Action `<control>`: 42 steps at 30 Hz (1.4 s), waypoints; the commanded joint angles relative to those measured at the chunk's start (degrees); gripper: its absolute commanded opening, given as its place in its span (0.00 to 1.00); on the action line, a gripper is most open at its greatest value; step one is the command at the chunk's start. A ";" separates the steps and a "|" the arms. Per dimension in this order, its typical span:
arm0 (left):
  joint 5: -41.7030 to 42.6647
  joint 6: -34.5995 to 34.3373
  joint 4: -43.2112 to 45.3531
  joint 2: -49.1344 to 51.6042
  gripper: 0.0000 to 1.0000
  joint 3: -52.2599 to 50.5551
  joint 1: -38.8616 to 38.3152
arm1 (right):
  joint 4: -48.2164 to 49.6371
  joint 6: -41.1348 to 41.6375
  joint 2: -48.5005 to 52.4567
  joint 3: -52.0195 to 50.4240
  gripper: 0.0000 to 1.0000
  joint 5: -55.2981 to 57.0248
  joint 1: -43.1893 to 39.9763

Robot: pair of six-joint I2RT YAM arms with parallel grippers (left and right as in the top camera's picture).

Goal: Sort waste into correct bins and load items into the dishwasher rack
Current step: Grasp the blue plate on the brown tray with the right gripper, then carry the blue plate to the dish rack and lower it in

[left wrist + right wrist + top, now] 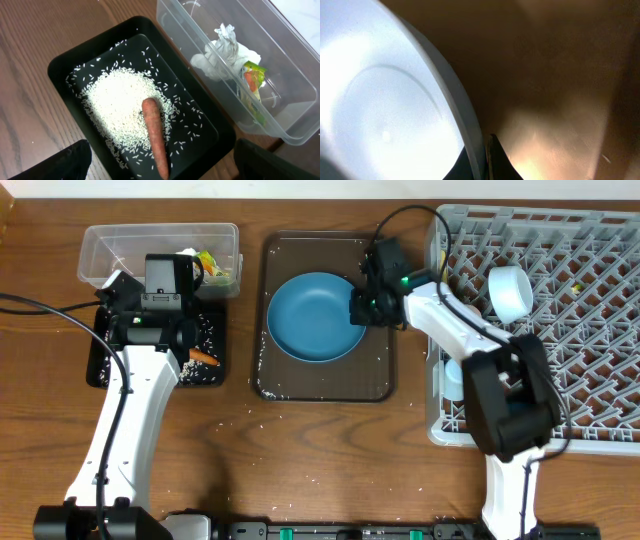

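Observation:
A blue round plate lies on the brown serving tray. My right gripper is shut on the plate's right rim, one finger on each side. My left gripper is open and empty over the black tray. That tray holds a heap of white rice and an orange carrot. The clear tub beside it holds crumpled tissue and a green-yellow wrapper. The grey rack stands at the right.
A pale cup or bowl lies on its side in the rack. A small light blue cup shows at the rack's left edge, partly behind my right arm. Loose rice grains lie on the brown tray and on the table.

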 commanded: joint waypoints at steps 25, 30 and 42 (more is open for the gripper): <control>-0.87 0.74 -0.17 -0.07 0.93 1.11 0.20 | -29.51 -5.99 -44.98 0.76 0.01 79.60 -12.48; -0.87 0.76 -0.17 -0.07 0.93 1.11 0.20 | -40.33 -6.62 -45.11 0.74 0.01 93.39 -12.79; -0.87 0.74 -0.17 -0.07 0.93 1.11 0.20 | -26.95 -31.74 -42.60 0.74 0.01 83.06 -25.00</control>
